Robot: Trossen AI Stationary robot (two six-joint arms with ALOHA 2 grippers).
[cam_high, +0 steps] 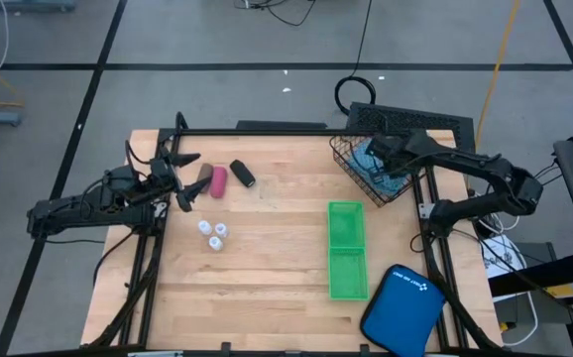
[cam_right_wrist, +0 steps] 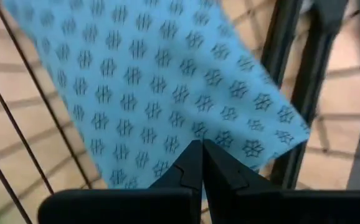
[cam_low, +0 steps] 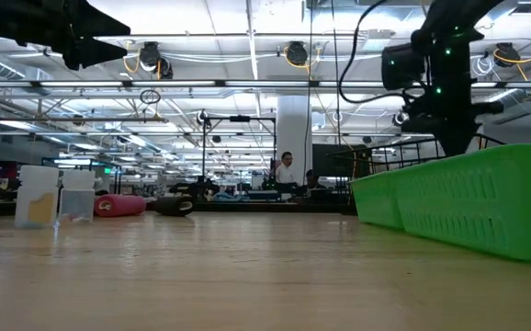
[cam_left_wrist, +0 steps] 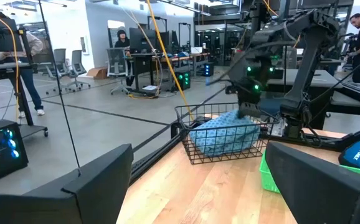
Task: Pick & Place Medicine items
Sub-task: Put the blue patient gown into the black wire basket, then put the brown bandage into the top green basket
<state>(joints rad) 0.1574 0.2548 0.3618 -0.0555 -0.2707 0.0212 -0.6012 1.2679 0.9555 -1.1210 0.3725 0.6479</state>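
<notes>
**While pouch sits in basket, rolls and bottles wait by the left arm**

Seen from above: teal pouch (cam_high: 370, 159) lying crumpled inside the wire basket (cam_high: 346, 164) at the table's far right corner, with right gripper (cam_high: 376, 149) poised over it. Near the left arm, brown roll (cam_high: 203, 175), pink roll (cam_high: 218, 181) and black roll (cam_high: 242, 175) side by side, white bottles (cam_high: 211, 234) clustered just nearer the table's front. Left gripper (cam_high: 185, 178) high above the table, fingers spread wide, nothing between them. Green tray (cam_high: 346, 249) and blue case (cam_high: 402, 309) well apart from both.

From table level: pink roll (cam_low: 119, 205) and black roll (cam_low: 173, 206) lying flat on the wood, likely to roll if nudged sideways; best pinched across the middle. Bottles probably light, hard, easy to tip; a grip low on the body seems safest.

Through the left wrist: pouch (cam_left_wrist: 225, 134) slumped against the basket wires, clearly soft and limp.

Through the right wrist: patterned fabric of the pouch (cam_right_wrist: 167, 93) filling the frame, fingertips pressed together, with no cloth visibly caught between them. Fabric likely to fold and slide; a bunched edge would give surer purchase than flat cloth
</notes>
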